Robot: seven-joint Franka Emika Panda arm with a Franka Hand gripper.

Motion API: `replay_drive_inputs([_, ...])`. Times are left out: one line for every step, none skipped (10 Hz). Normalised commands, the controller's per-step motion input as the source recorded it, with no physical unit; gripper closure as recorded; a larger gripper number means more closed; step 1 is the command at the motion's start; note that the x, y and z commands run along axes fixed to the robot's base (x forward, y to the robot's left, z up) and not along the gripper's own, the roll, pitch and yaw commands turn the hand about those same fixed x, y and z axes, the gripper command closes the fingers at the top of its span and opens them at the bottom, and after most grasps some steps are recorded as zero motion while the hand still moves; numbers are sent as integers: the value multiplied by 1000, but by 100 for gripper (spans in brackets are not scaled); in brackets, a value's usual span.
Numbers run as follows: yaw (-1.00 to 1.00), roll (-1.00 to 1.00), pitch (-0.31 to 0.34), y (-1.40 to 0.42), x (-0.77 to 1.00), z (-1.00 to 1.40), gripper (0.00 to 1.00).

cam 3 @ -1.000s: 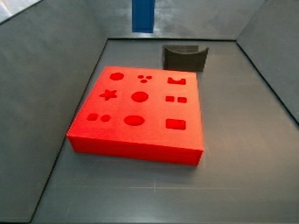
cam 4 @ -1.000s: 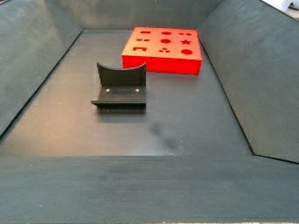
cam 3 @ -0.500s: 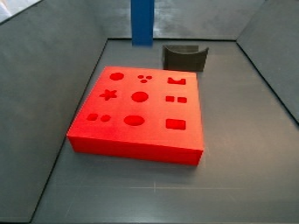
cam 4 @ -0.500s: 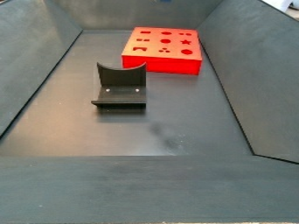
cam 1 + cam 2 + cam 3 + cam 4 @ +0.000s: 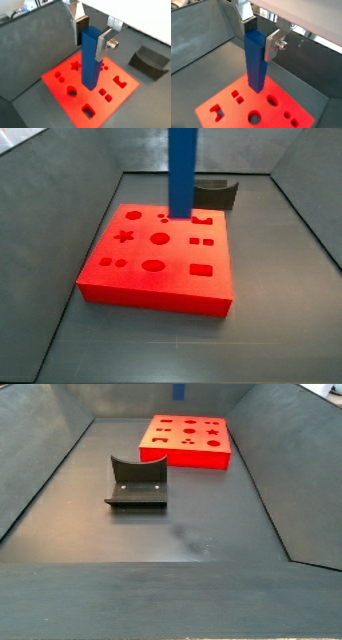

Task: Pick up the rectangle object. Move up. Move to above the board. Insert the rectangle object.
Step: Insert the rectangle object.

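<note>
both wrist views: gripper (image 5: pixel 93 34) clamped on the rectangle object (image 5: pixel 90 59), upright, silver fingers (image 5: pixel 273 44) on its upper end. rectangle object hangs above the board (image 5: pixel 174 278), lower end clear of it. fixture (image 5: pixel 136 484) near the board.
</note>
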Motion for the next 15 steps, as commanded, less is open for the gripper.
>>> replay_drive_inputs([-51,54,-81,-326,646,-291,100])
replay_drive_inputs([-20,63,-74,-289,537,-309,100])
replay_drive_inputs([0,73,-56,-289,466,-283,100])
replay_drive_inputs([0,131,-69,-306,369,-220,100])
replay_drive_inputs([0,171,-106,-277,309,-203,100])
replay_drive_inputs([0,210,-110,-229,249,-197,100])
replay_drive_inputs([0,227,-107,-169,166,-194,100])
replay_drive_inputs([0,183,-114,-60,26,-220,100])
replay_drive_inputs([17,136,-116,-29,0,-214,100])
replay_drive_inputs([0,53,-84,0,0,-166,100])
replay_drive_inputs([0,0,-113,0,0,-86,100])
replay_drive_inputs([0,-1,-86,0,0,-83,100])
replay_drive_inputs([0,0,-129,-14,-3,-206,100])
replay_drive_inputs([0,0,-154,-17,-23,-234,100])
replay_drive_inputs([0,0,-123,0,-46,-214,100])
